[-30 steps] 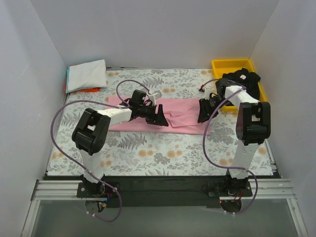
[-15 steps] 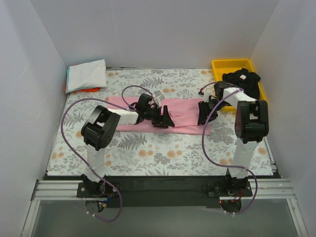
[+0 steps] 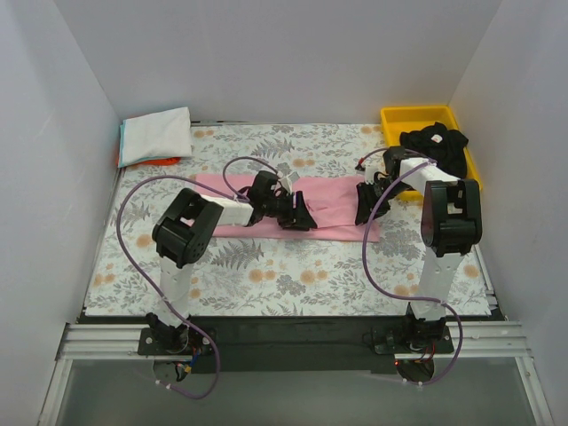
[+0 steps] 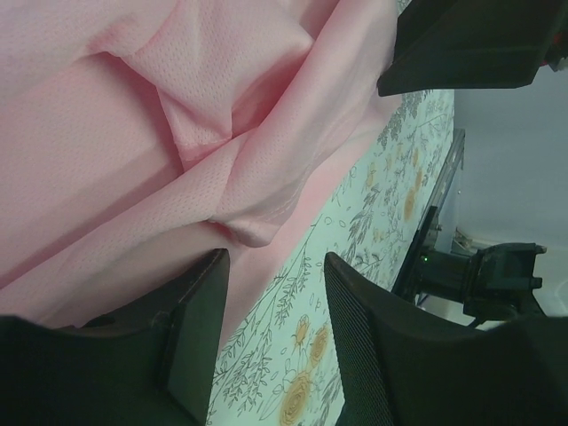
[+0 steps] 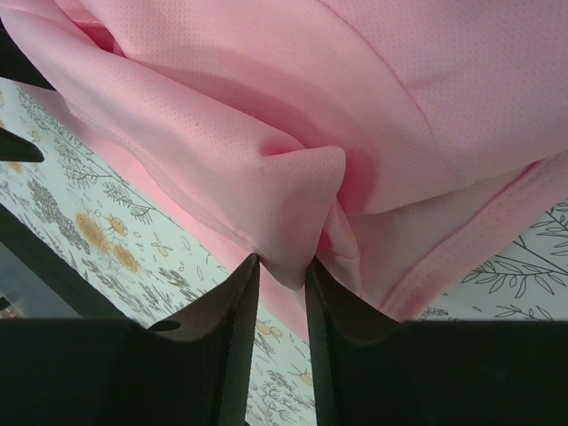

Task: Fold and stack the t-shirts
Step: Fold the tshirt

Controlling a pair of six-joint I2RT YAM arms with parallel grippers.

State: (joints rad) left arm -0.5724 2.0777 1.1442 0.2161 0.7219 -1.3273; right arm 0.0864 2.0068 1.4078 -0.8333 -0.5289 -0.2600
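The light pink mesh-knit t-shirt [image 3: 335, 204] is laid out as a long, narrow band on the floral-patterned cloth [image 3: 293, 271] covering the desk. One end lies just beside the near left corner of the yellow plastic tray [image 3: 417, 113], and the rest stretches away from the tray to the left. The tray-side end is pinched by the right hand [image 5: 277, 266]: its fingers are drawn to a narrow gap with a bunched fold of pink fabric caught between them, presumably so that this end can be lifted and carried over in a fold. The left hand [image 4: 271, 266], farther from the tray at about the middle of the band, is held with its fingers partly open and closing at the band's near edge. A small ridge of cloth lies just ahead of the gap but is not gripped, and the hand is judged to be lined up for a second hold. The pink fabric is seen to be thin, finely dotted and creased, with overlapping layers, so no neat rectangle is formed yet. A crumpled black t-shirt [image 3: 435, 146] lies in the tray. A folded white t-shirt [image 3: 155, 135] tops a stack, with pale blue and orange edges beneath, well apart from the tray at the opposite end of the desk's far edge, apparently where finished shirts are gathered.
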